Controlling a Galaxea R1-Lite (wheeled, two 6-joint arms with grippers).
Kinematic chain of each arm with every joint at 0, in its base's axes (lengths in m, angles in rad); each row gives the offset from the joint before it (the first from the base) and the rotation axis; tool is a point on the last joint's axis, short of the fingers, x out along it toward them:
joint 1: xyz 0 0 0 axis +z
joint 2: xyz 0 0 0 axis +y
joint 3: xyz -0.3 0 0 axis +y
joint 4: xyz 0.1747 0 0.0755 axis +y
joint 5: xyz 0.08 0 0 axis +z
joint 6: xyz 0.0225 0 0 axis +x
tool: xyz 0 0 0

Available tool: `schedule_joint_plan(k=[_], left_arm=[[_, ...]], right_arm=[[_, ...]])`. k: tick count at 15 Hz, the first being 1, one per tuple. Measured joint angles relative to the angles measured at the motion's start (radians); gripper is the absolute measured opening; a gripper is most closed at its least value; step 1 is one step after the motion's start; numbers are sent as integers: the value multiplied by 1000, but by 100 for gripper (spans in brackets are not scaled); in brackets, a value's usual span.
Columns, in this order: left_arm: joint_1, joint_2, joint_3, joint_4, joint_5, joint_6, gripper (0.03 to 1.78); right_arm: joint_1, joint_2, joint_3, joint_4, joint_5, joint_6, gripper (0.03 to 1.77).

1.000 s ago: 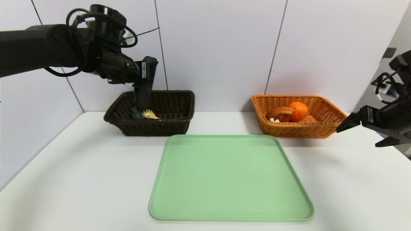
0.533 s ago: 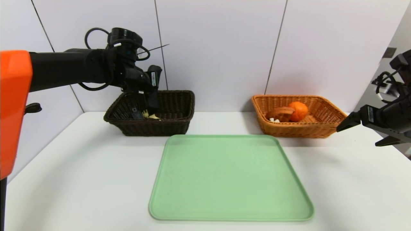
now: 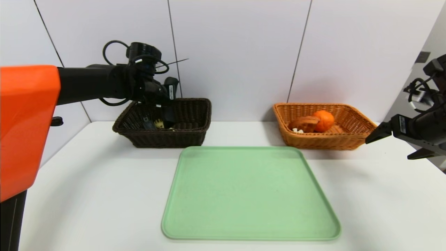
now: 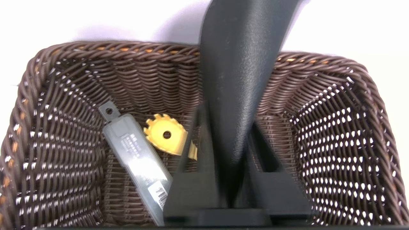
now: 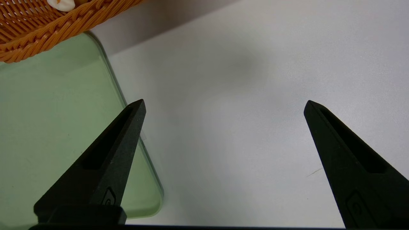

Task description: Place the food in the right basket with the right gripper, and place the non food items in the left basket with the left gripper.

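The left claw (image 3: 168, 113) hangs low inside the dark basket (image 3: 190, 137) at the back left of the white bench (image 3: 87, 181), the black pouch (image 4: 238, 73) standing between its jaws. The wrist view shows the jaws flanking the pouch closely; whether they are clamped on it or just easing off cannot be told. Judged from this, the step in hand is the drop of the last non-food item, and the next move calls for the jaws to part fully and the arm to lift clear of the wicker rim without dragging the pouch back out.

The grey case (image 4: 137, 153) and the yellow fork (image 4: 167, 138) already lie on the basket floor, the case partly over the fork's edge. The right claw (image 5: 223, 105) hovers over bare bench just beside the tan basket (image 3: 348, 141), jaws wide apart and holding nothing. In that basket sit the orange (image 3: 323, 120) and the tart slice (image 3: 304, 124), touching. The green tray (image 3: 251, 195) in the middle carries nothing.

Only the left wrist view reveals the case's barcode label, the hole in the fork's head and how the pouch rises upright toward the camera. The head view alone shows both baskets together and the food. The right wrist view adds the tray's corner and a strip of tan wicker.
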Motion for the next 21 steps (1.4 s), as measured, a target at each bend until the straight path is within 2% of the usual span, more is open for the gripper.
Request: schedule_joint_plan(k=[3,6,10,12,15,17,19,21], left_arm=[[0,6,-3,-19,-1,0,85],[0,2,-3,-38,0,8,113],[-13,-77,-3,-37,2,13,136],[-43,-150,-3,3,27,9,144],[-125,-273,-2,155,144,-60,152],[-179,-344,5,334,237,-174,156],[-221,-434,21,534,247,-261,160],[-265,-547,45,674,194,-240,162]], right_arm=[[5,-3,1,0,0,0,171],[6,-9,2,0,-1,1,171],[6,-27,1,1,-2,0,171],[8,-39,0,1,-1,1,171],[8,-71,-1,1,-6,0,171],[10,-104,-3,3,-19,-19,171],[20,-153,6,4,-23,-50,171],[43,-217,30,3,-26,-99,171]])
